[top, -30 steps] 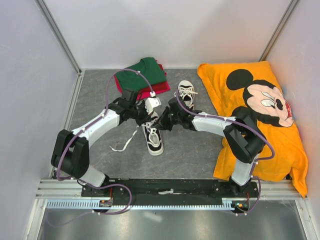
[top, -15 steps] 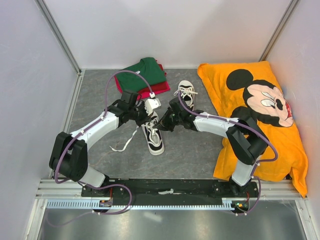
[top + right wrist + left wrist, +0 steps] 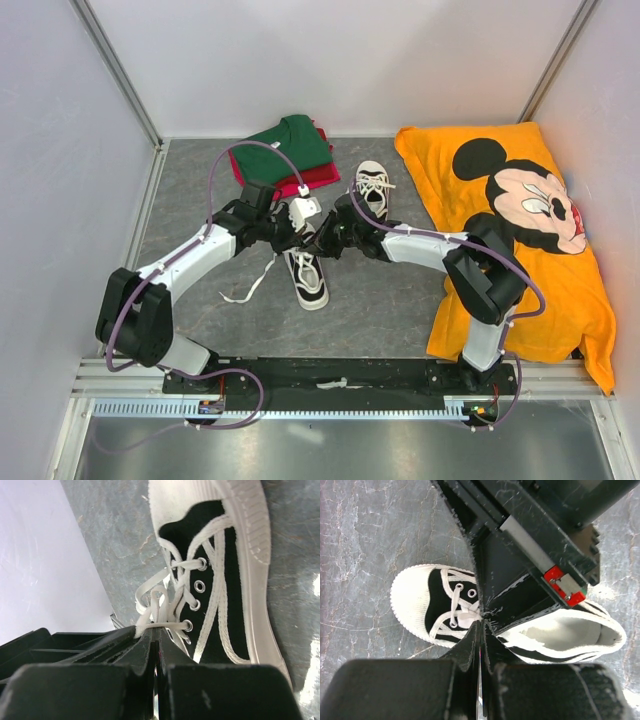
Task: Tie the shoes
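Observation:
Two black sneakers with white toe caps lie on the grey floor: the near shoe (image 3: 309, 275) and the far shoe (image 3: 372, 188). Both grippers meet over the near shoe's laces. My left gripper (image 3: 299, 233) is shut, its tips (image 3: 481, 625) pinching white lace at the shoe's (image 3: 427, 605) lacing. My right gripper (image 3: 326, 240) is shut on a lace strand at its tips (image 3: 159, 626), beside a small lace loop (image 3: 156, 600) on the shoe (image 3: 225, 580). The right gripper's body (image 3: 535, 545) fills the top of the left wrist view. A loose lace end (image 3: 245, 285) trails left on the floor.
Folded green and red cloths (image 3: 285, 150) lie at the back. An orange Mickey Mouse cloth (image 3: 520, 230) covers the right side. White walls with metal rails (image 3: 150, 210) close in the floor.
Both grippers stay shut at the near shoe's laces and have drawn slightly closer together. The left arm's elbow has shifted a little leftward. The shoes have not moved.

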You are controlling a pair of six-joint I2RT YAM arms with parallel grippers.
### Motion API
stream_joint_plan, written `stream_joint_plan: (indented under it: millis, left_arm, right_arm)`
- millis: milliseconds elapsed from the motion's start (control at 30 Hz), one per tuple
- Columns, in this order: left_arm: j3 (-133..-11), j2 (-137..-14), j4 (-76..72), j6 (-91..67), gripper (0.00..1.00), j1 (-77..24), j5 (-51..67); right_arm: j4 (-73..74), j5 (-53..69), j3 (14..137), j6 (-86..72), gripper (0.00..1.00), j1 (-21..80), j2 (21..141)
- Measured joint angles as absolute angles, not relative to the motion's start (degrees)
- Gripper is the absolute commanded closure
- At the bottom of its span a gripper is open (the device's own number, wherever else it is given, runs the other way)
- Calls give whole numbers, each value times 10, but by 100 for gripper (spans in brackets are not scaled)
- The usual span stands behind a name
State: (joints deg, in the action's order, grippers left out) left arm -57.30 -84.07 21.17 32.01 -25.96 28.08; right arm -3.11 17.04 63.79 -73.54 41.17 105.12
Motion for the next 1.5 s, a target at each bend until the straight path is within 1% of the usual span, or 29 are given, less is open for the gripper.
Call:
stream_joint_plan:
  millis: [67, 167, 200, 267, 300, 367, 400, 433, 567, 667, 767, 800, 833, 967, 1067, 1167, 1400, 1500]
  left_arm:
    - [-573, -839, 215, 317, 98, -260, 285]
    - [-573, -839, 229, 315, 91, -257, 300]
    - [-573, -839, 234, 315, 83, -256, 305]
    - [-573, -839, 244, 311, 75, -250, 320]
    - [-573, -839, 249, 308, 67, -246, 328]
    - [-574, -839, 259, 301, 62, -229, 349]
    - [-576, -839, 263, 295, 54, -216, 360]
    - [-578, -839, 265, 289, 53, -201, 372]
    - [-591, -842, 256, 256, 52, -127, 418]
    - [-618, -867, 248, 237, 55, -97, 426]
    - [-650, -913, 246, 224, 60, -94, 427]
    - [-659, -929, 246, 222, 65, -94, 428]
    - [-664, -942, 246, 220, 68, -95, 431]
    - [-670, -978, 250, 219, 73, -100, 437]
    - [-670, -992, 255, 219, 75, -116, 436]
    - [-675, -1004, 264, 219, 73, -132, 435]
    - [-679, -1026, 283, 222, 62, -157, 432]
    - [-680, -1028, 287, 222, 60, -163, 432]
  right_arm:
    - [-43, 170, 636, -723, 100, 413, 1051]
    - [-66, 171, 624, -706, 100, 414, 1051]
    - [-71, 171, 621, -700, 100, 414, 1051]
    - [-87, 170, 612, -689, 100, 415, 1051]
    - [-93, 170, 610, -684, 100, 415, 1051]
    - [-105, 168, 606, -674, 100, 415, 1051]
    - [-112, 166, 605, -669, 100, 415, 1051]
    - [-116, 166, 605, -665, 100, 415, 1051]
    - [-131, 160, 604, -648, 100, 415, 1054]
    - [-132, 154, 604, -642, 100, 415, 1060]
    - [-127, 150, 604, -637, 100, 415, 1064]
    - [-125, 149, 604, -636, 100, 414, 1064]
    - [-122, 149, 604, -635, 100, 414, 1064]
    - [-114, 145, 604, -632, 100, 414, 1064]
    - [-108, 144, 605, -632, 100, 414, 1065]
    - [-101, 143, 606, -632, 100, 413, 1066]
    - [-91, 142, 609, -631, 100, 413, 1066]
    - [-91, 142, 609, -631, 100, 413, 1067]
